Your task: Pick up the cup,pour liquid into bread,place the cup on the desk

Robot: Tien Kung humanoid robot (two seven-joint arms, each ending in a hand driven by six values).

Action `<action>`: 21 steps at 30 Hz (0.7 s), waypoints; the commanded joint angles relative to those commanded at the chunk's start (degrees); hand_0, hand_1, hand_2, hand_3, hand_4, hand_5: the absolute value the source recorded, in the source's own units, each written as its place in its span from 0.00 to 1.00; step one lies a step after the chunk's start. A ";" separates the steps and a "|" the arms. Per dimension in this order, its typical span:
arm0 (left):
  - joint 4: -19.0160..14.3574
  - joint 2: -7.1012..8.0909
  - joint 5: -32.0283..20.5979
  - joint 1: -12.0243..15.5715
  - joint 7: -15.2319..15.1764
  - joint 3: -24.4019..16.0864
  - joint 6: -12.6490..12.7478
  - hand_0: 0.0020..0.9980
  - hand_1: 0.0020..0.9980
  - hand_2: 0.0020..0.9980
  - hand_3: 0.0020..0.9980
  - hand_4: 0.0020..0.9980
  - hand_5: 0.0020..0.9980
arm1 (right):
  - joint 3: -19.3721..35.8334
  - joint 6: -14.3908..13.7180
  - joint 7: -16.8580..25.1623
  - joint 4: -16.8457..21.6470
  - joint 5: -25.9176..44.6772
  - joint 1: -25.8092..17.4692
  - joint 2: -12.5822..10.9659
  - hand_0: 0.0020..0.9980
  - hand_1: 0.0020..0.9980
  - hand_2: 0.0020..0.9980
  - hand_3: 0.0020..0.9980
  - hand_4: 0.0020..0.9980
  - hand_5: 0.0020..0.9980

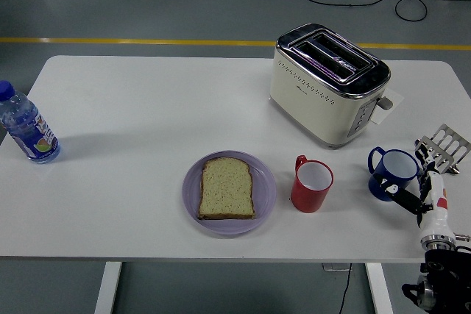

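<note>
A blue cup [392, 171] stands on the white table [147, 108] at the right, handle to the left. My right hand [409, 190] comes up from the lower right corner and is curled around the cup's right side, thumb against its lower front. A slice of bread [227, 187] lies on a purple plate [266, 195] at the front middle. A red cup [312, 184] stands upright just right of the plate, empty as far as I see. My left arm is out of view.
A cream toaster [327, 86] stands behind the cups, with a paper slip [388, 104] at its right. A metal rack [446, 145] lies at the right edge. A water bottle [26, 127] stands at the far left.
</note>
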 joint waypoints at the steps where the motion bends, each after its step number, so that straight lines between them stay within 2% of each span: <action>1: -0.01 0.00 0.02 -0.04 0.00 -0.01 -0.01 0.65 0.62 0.61 0.53 0.31 0.76 | -0.04 -0.03 -0.04 -0.12 -0.05 0.13 0.03 0.93 0.86 0.93 1.00 1.00 0.09; 21: -0.04 -0.04 0.12 -0.30 -0.01 -0.40 0.02 0.65 0.62 0.61 0.53 0.30 0.75 | -1.12 -0.64 -0.02 -4.57 1.08 3.26 1.15 0.92 0.83 0.92 0.98 1.00 0.08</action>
